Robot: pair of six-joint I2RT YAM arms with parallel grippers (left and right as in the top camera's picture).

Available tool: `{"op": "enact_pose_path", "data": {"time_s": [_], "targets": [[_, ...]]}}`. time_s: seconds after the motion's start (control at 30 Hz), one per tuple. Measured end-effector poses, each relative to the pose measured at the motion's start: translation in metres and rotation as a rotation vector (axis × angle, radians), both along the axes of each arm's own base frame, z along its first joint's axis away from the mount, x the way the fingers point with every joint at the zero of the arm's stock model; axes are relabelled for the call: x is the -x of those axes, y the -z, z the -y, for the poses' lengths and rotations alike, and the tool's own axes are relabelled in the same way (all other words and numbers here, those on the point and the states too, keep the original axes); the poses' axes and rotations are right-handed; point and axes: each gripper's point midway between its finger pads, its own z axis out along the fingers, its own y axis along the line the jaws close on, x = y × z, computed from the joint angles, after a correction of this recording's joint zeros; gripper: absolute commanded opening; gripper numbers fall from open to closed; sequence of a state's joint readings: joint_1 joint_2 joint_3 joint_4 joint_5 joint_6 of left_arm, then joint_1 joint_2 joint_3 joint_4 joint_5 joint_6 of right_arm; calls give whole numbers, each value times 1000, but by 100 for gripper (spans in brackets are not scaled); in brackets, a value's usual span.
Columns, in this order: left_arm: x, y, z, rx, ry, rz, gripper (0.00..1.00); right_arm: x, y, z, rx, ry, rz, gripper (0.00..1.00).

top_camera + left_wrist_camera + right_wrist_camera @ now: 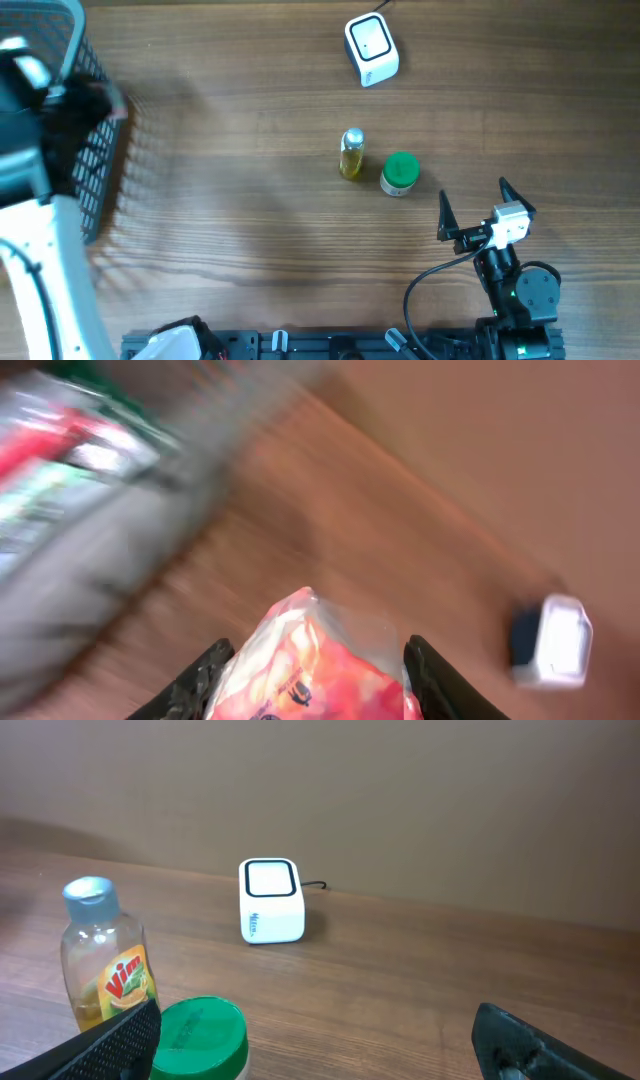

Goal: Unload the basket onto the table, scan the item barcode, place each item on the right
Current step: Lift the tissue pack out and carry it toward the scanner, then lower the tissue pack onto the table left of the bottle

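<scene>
My left claw [315, 685] pinches the red pouch [300, 645] over by the basket [95, 150], scanner [553, 642] sits well off to my right across the table [250, 230], nearer my spread, empty right claw [470, 205].

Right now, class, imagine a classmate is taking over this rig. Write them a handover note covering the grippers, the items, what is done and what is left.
Left gripper: shut on a red-orange packet, over by the wire basket; its wrist view is blurred.
Right gripper: open, holding nothing, at the near right of the table.
Scanner: far side, centre.
Bottle and green-lidded jar: side by side mid-table, neither gripped.
Done: packet is in the grip.
Left: carry it to the scanner and present its barcode, which cannot be seen in any view.
</scene>
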State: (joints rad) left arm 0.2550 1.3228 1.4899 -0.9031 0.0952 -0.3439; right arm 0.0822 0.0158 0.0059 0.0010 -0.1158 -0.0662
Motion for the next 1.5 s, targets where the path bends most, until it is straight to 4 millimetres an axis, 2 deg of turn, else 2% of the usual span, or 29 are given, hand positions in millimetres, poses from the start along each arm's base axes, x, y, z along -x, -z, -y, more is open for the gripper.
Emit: {"op": "enact_pose_path", "data": {"time_s": [0.13,0.2,0.33,0.47,0.6,0.73,0.83,0.9,1.07,1.2,1.27,1.3,1.37,1.4,1.43,1.5], "targets": [[-13,27,72,-16,185,-97,44,0,0,0,0,0,0,100],[-14,45,101,-39,255,-160,44,0,0,0,0,0,0,100],[-13,83,145,-80,364,-286,45,0,0,0,0,0,0,100],[-6,143,181,-124,458,-456,48,0,0,0,0,0,0,100],[9,203,205,-168,529,-618,49,0,0,0,0,0,0,100],[16,243,227,-201,587,-688,52,0,0,0,0,0,0,99],[22,265,237,-237,616,-720,66,0,0,0,0,0,0,100],[24,272,238,-255,621,-736,77,0,0,0,0,0,0,100],[23,276,235,-276,625,-743,93,0,0,0,0,0,0,100],[25,273,233,-284,647,-747,97,0,0,0,0,0,0,100],[23,263,231,-275,645,-728,88,0,0,0,0,0,0,100],[22,258,230,-268,642,-715,75,0,0,0,0,0,0,100],[22,243,225,-240,610,-689,29,0,0,0,0,0,0,100],[22,237,223,-230,594,-681,18,0,0,0,0,0,0,100],[23,230,219,-220,575,-674,13,0,0,0,0,0,0,100],[24,223,214,-203,540,-670,12,0,0,0,0,0,0,100]]}}
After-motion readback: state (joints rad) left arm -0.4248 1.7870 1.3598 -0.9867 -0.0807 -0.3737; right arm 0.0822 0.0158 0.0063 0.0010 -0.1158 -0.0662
